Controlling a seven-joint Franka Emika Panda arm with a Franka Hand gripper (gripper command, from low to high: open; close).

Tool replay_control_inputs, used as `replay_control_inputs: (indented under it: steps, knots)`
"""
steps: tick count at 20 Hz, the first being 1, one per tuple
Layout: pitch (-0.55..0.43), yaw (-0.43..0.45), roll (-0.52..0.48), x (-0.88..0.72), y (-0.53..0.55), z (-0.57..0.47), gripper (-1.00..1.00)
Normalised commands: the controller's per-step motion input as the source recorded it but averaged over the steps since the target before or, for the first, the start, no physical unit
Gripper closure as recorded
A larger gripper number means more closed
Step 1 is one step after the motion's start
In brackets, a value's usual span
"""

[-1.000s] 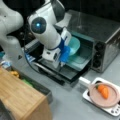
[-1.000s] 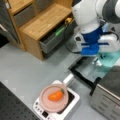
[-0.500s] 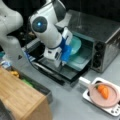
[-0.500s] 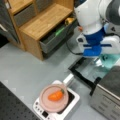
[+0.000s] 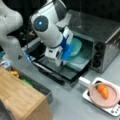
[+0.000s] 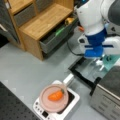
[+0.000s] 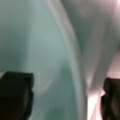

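At the mouth of the silver toaster oven (image 5: 100,32), the end effector (image 5: 61,62) hangs low over the opened glass door (image 5: 60,73), right against the round teal bowl (image 5: 76,46) that sits on the oven's teal tray (image 5: 81,62). Over the last second the arm has hardly shifted. In the wrist view the dark fingers (image 7: 15,96) stand slightly apart with the bowl's rim (image 7: 75,75) running between them, as the end effector is just starting to open and release the bowl. An orange carrot (image 5: 103,91) lies on a pink plate (image 5: 111,101) on the white induction cooker, well apart.
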Motion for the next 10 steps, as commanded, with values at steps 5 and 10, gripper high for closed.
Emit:
replay_control_inputs:
  steps: [5,10]
  knots:
    - [-0.229,-0.135,0.074,-0.26,0.08,-0.14,-1.0]
    - [-0.224,-0.143,0.063,-0.24,0.08,-0.12,-1.0]
